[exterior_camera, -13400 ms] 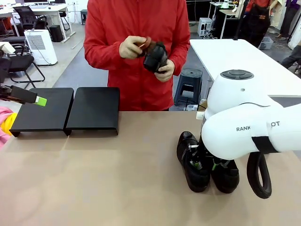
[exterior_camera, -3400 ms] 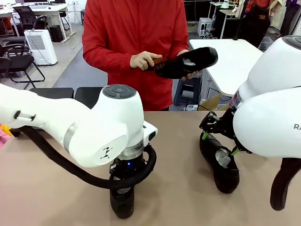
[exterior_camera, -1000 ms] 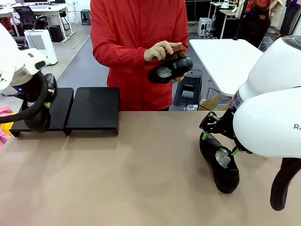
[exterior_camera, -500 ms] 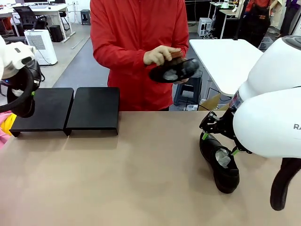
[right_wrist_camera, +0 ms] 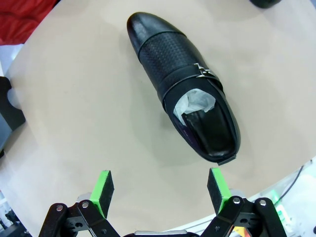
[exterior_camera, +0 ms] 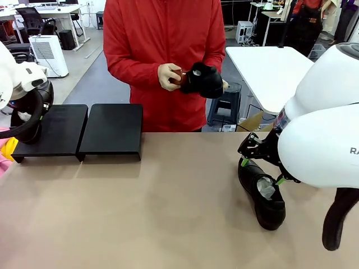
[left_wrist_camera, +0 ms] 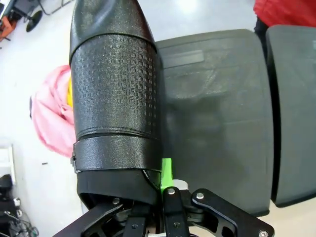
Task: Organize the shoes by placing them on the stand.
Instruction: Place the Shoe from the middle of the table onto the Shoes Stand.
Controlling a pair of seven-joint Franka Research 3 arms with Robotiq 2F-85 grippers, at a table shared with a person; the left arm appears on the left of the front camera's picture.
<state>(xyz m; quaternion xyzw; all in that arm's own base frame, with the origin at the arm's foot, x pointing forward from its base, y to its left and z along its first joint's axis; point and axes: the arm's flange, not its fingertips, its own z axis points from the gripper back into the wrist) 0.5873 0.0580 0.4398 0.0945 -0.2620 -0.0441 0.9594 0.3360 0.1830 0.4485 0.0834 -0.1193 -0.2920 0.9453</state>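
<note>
Carefully shift shoe (left_wrist_camera: 116, 94), clamped at heel rim in left gripper (left_wrist_camera: 160, 180), inward from outer edge of stand (left_wrist_camera: 217, 108), then lower flat; right gripper (right_wrist_camera: 160, 185) spread wide above second shoe (right_wrist_camera: 177, 74) on table (right_wrist_camera: 74, 123).

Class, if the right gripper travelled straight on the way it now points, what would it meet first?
Probably the glossy black leather dress shoe stuffed with white paper, near its heel; the open right gripper points down at it, though bare beige table lies alongside.
</note>
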